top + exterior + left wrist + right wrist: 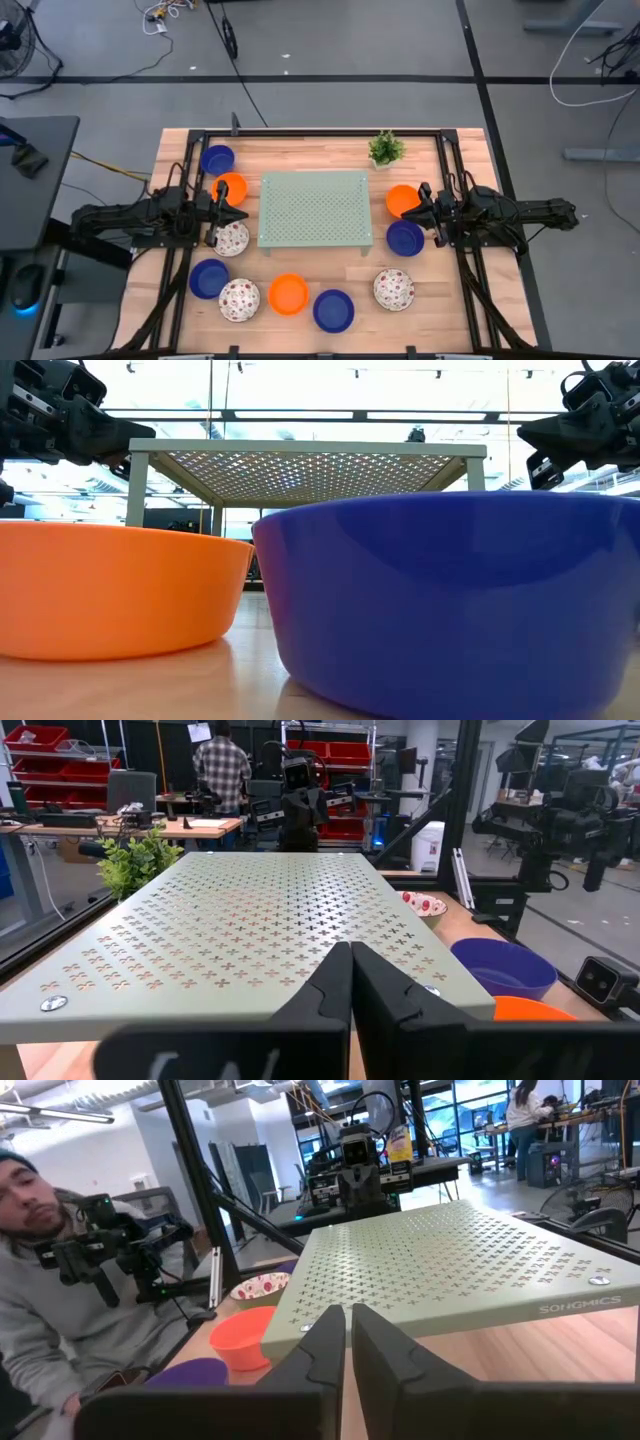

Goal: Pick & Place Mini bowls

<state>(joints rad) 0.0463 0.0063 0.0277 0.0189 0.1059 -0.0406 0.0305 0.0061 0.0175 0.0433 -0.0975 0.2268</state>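
Ten mini bowls sit on the wooden table around the pale green perforated tray (315,208). To its left are a blue (217,158), an orange (231,187) and a speckled bowl (232,238). To its right are an orange (403,200) and a blue bowl (405,238). Along the near side are blue (209,278), speckled (239,299), orange (288,294), blue (333,310) and speckled (394,289). My left gripper (240,212) (350,952) is shut, level at the tray's left edge. My right gripper (405,213) (348,1314) is shut at the tray's right edge. Neither touches anything.
A small potted plant (386,148) stands near the tray's far right corner. Black frame rails (455,180) run along both table sides. In the low view the orange bowl (110,590) and the blue bowl (450,600) fill the foreground. A person (40,1280) sits at the table's near side.
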